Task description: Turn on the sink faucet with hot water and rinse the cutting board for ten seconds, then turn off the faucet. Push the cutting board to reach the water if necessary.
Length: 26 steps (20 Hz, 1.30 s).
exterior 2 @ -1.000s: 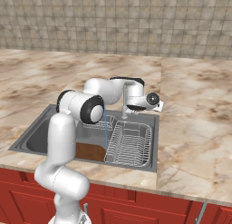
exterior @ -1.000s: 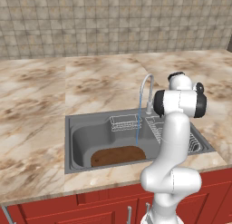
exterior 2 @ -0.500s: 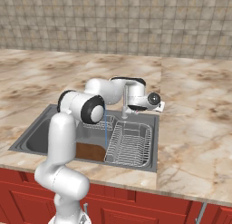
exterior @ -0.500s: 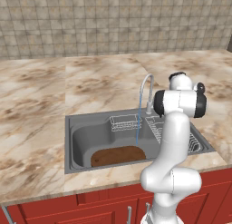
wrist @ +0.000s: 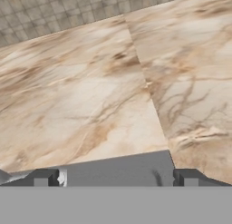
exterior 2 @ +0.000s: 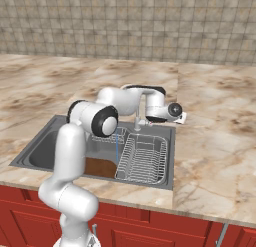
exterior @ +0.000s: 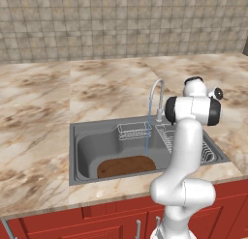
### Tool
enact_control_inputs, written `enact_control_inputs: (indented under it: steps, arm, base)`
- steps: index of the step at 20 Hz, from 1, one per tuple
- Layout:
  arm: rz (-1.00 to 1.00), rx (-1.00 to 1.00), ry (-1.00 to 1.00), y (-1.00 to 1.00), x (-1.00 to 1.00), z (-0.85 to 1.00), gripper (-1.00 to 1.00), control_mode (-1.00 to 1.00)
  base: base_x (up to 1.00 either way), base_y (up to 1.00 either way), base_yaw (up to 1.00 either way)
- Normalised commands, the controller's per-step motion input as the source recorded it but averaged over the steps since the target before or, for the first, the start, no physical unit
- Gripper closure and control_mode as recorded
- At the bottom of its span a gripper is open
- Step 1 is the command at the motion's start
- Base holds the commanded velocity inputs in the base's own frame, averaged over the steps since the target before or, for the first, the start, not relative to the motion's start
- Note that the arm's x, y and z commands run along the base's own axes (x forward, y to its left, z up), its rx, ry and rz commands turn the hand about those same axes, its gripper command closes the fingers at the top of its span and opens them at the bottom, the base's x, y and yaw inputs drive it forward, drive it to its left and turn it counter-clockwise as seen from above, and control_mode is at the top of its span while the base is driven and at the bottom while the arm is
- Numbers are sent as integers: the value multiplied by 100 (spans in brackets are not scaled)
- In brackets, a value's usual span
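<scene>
Tool (wrist: 116,175) tips spread wide at hand-view bottom, over marble desk (wrist: 90,100). Thin pale-blue water stream (exterior: 147,136) falls from silver gooseneck faucet (exterior: 157,95) just behind dark-brown wooden cutting board (exterior: 127,166), frame centre, in grey steel sink (exterior: 85,146).

The white arm rises from its base, bends at a dark elbow joint and reaches forward with the wrist turned sideways – the hand lies roughly level. The gripper (exterior 2: 181,117) sits at the end of the wrist, seen as a small white block with a dark round cap. In the hand view the two dark fingers (wrist: 45,177) stand well apart at the lower edge – they seem spread wide, with nothing held between them
</scene>
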Motion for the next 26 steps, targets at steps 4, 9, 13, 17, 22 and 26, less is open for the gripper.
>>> enact_control_inputs:
  steps: [4, 9, 13, 17, 22, 26]
  arm:
    - [0, 0, 0, -16, 0, 0, -100, -100]
    - [0, 0, 0, -15, 0, 0, -100, -100]
    - [0, 0, 0, -10, 0, -1, -100, -100]
    - [0, 0, 0, -5, 0, -7, -100, -100]
    - [0, 0, 0, -1, 0, -11, -100, -100]
    - [0, 0, 0, 0, 0, -13, -100, -100]
  base:
    - [0, 0, 0]
    - [0, 0, 0]
    - [0, 0, 0]
    - [0, 0, 0]
    - [0, 0, 0]
    - [0, 0, 0]
